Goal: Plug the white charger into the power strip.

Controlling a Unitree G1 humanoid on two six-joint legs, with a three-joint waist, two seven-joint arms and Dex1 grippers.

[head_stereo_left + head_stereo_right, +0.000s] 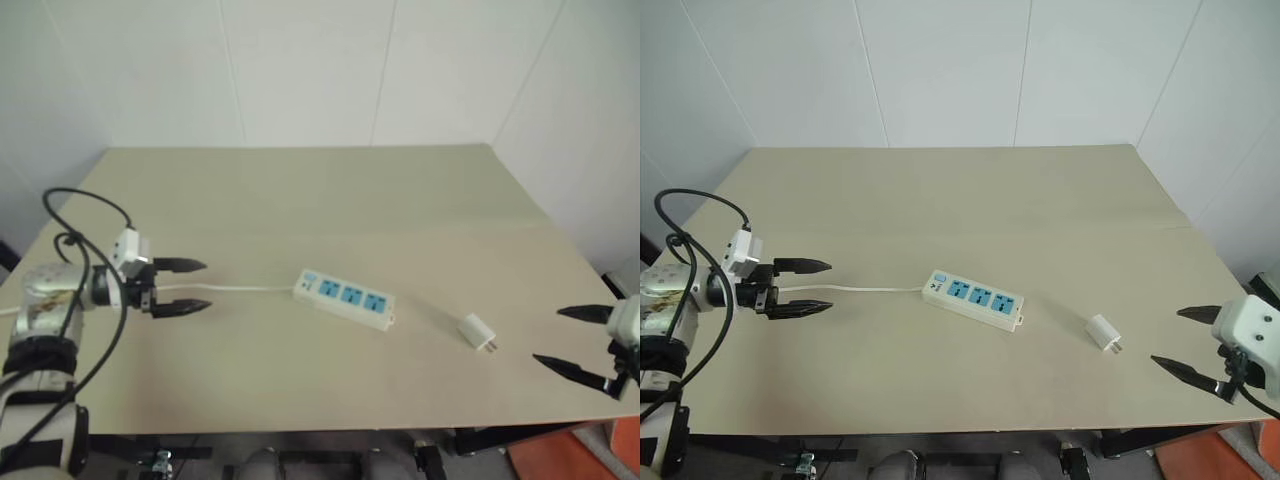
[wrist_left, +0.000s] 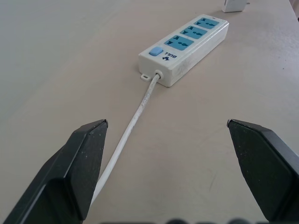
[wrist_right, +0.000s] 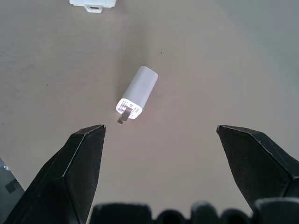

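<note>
Power strip [image 1: 345,297] lay mid-table [image 1: 300,200], charger [image 1: 476,332] on its side just right of it, unplugged, left gripper [image 1: 188,286] wide over the cord [image 1: 240,289], right gripper [image 1: 575,343] wide, empty, near the charger.

Strip [image 1: 345,298]: white body, three blue sockets, light blue switch, white cord [image 1: 235,288]. Charger [image 1: 475,330]: plain white, silvery prongs. Surface [image 1: 300,200]: uniform beige, no pattern. Both hands, left [image 1: 180,287] and right [image 1: 580,343]: black fingers, white housings.
</note>
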